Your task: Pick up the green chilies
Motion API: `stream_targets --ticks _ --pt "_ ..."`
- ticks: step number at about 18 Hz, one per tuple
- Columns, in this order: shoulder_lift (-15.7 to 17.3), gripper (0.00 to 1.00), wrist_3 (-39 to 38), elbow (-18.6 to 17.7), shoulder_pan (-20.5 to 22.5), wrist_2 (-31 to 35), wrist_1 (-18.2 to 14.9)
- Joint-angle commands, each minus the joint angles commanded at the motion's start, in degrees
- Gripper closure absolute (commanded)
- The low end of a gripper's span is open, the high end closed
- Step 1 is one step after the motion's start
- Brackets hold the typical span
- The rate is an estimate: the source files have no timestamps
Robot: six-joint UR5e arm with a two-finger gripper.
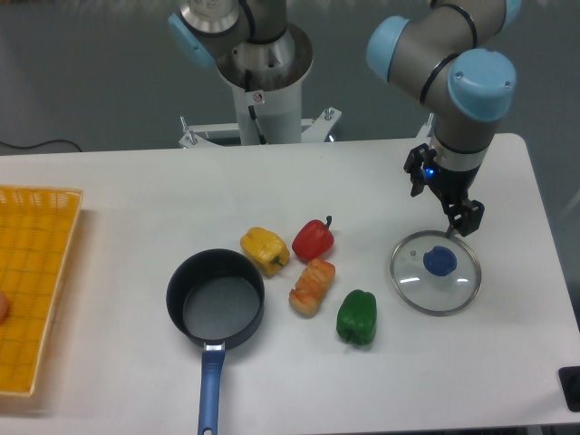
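The green chilies (357,317) are one glossy green bell-pepper-shaped toy lying on the white table, right of the middle and toward the front. My gripper (446,202) hangs at the right, above the far edge of a glass lid, well up and to the right of the green toy. Its fingers (470,217) are spread and hold nothing.
A glass lid with a blue knob (436,270) lies under the gripper. A red pepper (313,239), a yellow pepper (264,249) and an orange bread-like toy (312,286) lie left of the green toy. A dark pan with a blue handle (216,300) and a yellow basket (32,285) are further left.
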Motion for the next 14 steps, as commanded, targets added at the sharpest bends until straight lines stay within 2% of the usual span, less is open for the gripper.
stream_targets --ticks 5,14 --pt "0.44 0.0 0.09 -0.17 -0.26 -0.09 -0.09" --pt "2.02 0.0 -2.19 -3.16 -0.35 0.62 0.26"
